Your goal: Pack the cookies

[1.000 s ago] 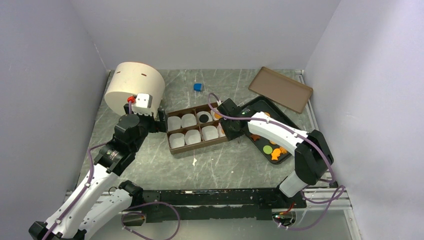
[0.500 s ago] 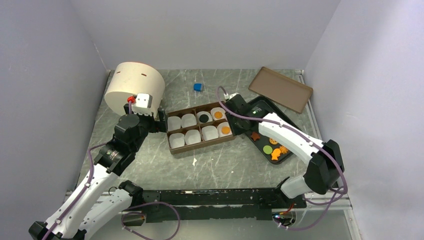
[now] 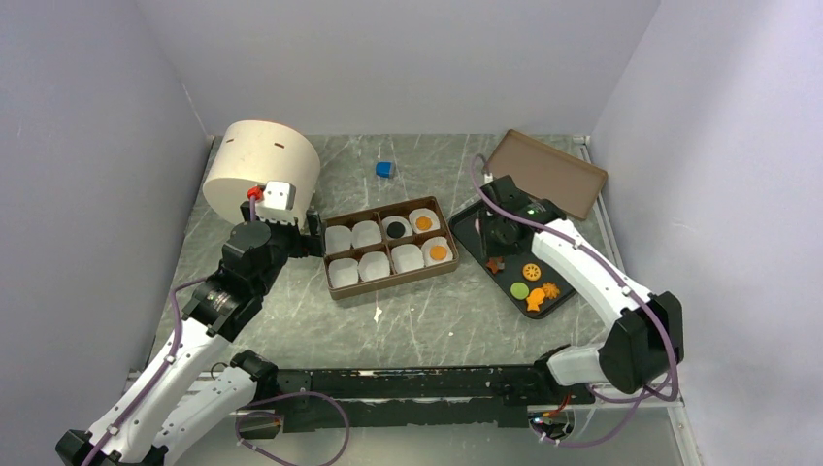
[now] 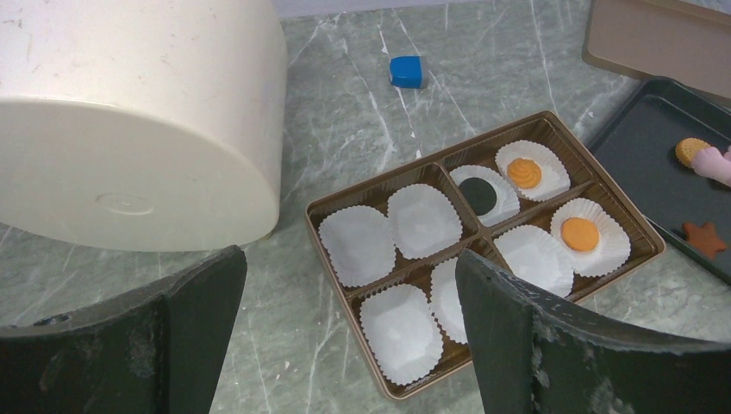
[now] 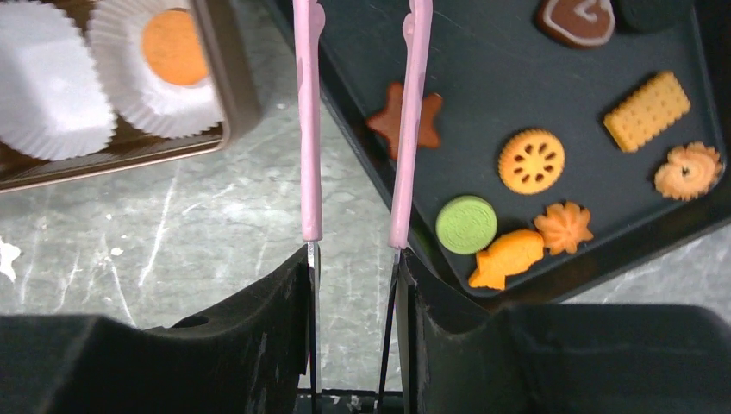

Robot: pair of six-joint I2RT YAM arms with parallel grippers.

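The beige drum at far left has only slots in its side and no writing. The left gripper hangs at 9 o'clock of the box, spread as wide as it goes and empty. It does best to stay there, out of the way. Three of the box's eight cups are filled, with a black round and two orange rounds, all at the 3 o'clock end, so five cups are free. The right gripper is over the tray, at 3 o'clock of the box. It holds pink-tipped tongs, their arms partway apart with nothing between them as far as can be seen. The tips are cut off, so I cannot tell whether they hold anything. The other cookies lie loose on the tray, and the star is nearest the tongs. The step looks like fetching the next one. It should drop straight down astride a single piece, clear of its neighbours, pinch it by its edges, lift it level, and take it to an empty cup. No brand, label or lettering can be read on the tray, or on the lid at its 1 o'clock.
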